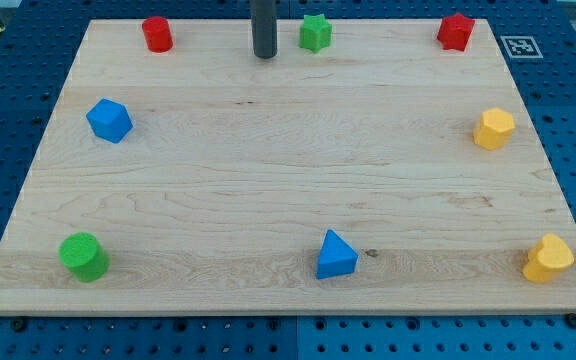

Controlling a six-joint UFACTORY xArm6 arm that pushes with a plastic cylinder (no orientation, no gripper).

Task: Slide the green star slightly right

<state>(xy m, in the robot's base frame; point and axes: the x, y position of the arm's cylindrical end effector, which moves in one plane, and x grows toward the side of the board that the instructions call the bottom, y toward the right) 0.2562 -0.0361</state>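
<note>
The green star (315,33) sits near the top edge of the wooden board (288,170), a little right of the middle. My tip (264,55) comes down from the view's top and rests on the board just left of the green star, with a small gap between them.
A red cylinder (157,34) stands at the top left and a red star (455,31) at the top right. A blue cube (109,120) is at the left, a yellow hexagon (493,129) at the right. A green cylinder (84,257), a blue triangle (336,255) and a yellow heart (548,259) lie along the bottom.
</note>
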